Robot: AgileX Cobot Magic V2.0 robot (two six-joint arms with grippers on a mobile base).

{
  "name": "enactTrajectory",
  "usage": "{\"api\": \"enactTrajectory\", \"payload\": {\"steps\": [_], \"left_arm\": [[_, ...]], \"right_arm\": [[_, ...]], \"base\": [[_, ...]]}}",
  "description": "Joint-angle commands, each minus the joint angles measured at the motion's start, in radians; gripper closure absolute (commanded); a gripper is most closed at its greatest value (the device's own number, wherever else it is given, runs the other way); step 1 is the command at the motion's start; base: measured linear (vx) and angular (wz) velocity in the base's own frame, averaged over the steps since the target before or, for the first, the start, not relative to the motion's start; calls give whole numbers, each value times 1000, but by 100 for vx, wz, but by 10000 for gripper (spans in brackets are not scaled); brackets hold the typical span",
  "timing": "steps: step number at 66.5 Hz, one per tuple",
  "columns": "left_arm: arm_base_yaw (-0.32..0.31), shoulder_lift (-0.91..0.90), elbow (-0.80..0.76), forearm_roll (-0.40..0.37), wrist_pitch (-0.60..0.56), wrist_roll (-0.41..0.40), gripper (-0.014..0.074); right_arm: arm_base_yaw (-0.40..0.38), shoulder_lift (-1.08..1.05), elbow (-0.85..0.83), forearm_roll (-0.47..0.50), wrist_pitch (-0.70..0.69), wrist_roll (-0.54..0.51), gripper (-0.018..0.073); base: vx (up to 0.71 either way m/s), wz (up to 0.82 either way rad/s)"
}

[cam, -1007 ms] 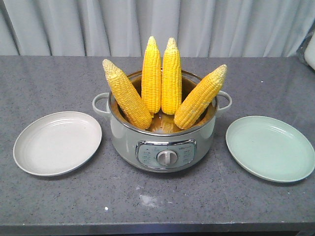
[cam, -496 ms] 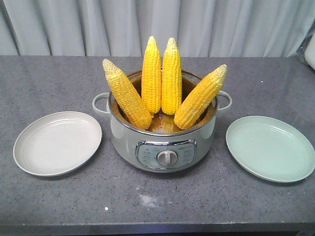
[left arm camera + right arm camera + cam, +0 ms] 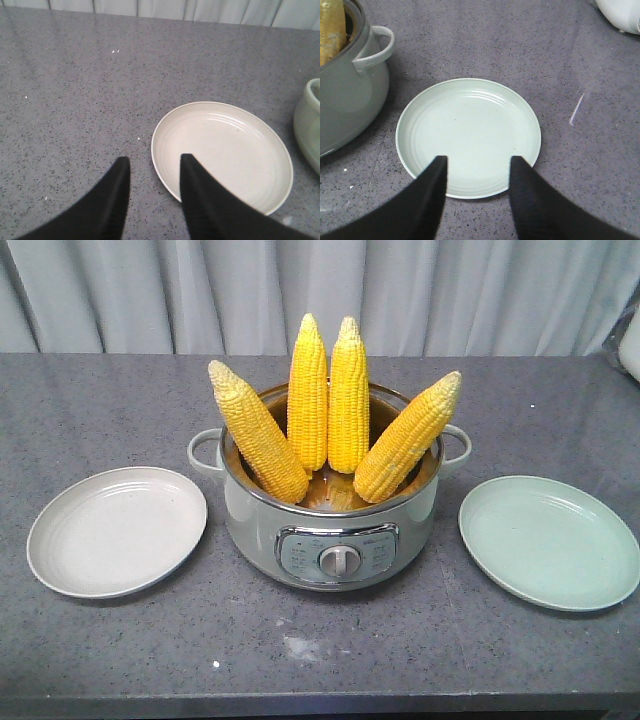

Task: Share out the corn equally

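corn (image 3: 328, 405) all in the pot (image 3: 330, 530), none dealt out yet

four cobs stand tip-up inside the pot, leaning on its rim. my left gripper (image 3: 153, 159) hovers by the white plate (image 3: 225, 150) left of the pot, jaws apart and empty. my right gripper (image 3: 478, 158) does the same over the green plate (image 3: 470, 125) right of the pot. i judge the first pick is next: reach to the pot, pinch an outer leaning cob near its tip, and lift it out. two cobs go to each plate.

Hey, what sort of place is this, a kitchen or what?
Probably a staged kitchen counter, not a home kitchen: a grey speckled countertop holds an electric cooking pot with corn cobs standing in it, a cream plate and a green plate, and a plain curtain hangs behind.
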Motion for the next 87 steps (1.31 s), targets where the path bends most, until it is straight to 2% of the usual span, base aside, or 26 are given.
{"api": "enactTrajectory", "payload": {"steps": [1, 6, 12, 19, 25, 32, 41, 50, 60, 87], "left_arm": [[-1, 7, -31, -12, -88, -7, 131], [-1, 7, -31, -31, -94, -7, 35], [-1, 7, -33, -33, -94, 21, -20], [-18, 7, -36, -77, -90, 83, -15], [-79, 10, -36, -147, -90, 167, -3], [-166, 21, -36, -226, -113, 302, 6], [-301, 48, -36, -345, -112, 458, 6], [-381, 68, -36, -428, -113, 563, 6], [-380, 65, -35, -444, -116, 569, 6], [-380, 65, -35, -444, -97, 569, 6]], "right_arm": [[-1, 5, -34, 9, -61, -11, 52], [-1, 5, -34, 32, -63, -11, -68], [-1, 5, -34, 57, -67, -27, -167], [-1, 5, -34, 97, -90, -95, -164], [-1, 5, -39, 161, -96, -182, -151], [5, 45, -64, 322, -81, -310, -127], [95, 133, -105, 459, -75, -478, -98], [211, 253, -147, 445, -124, -511, -90], [267, 400, -224, 425, -192, -492, -84], [268, 681, -368, 436, -438, -477, 10]], "base": [[0, 0], [0, 0], [0, 0], [0, 0], [0, 0], [0, 0], [0, 0], [0, 0], [0, 0], [0, 0]]}}
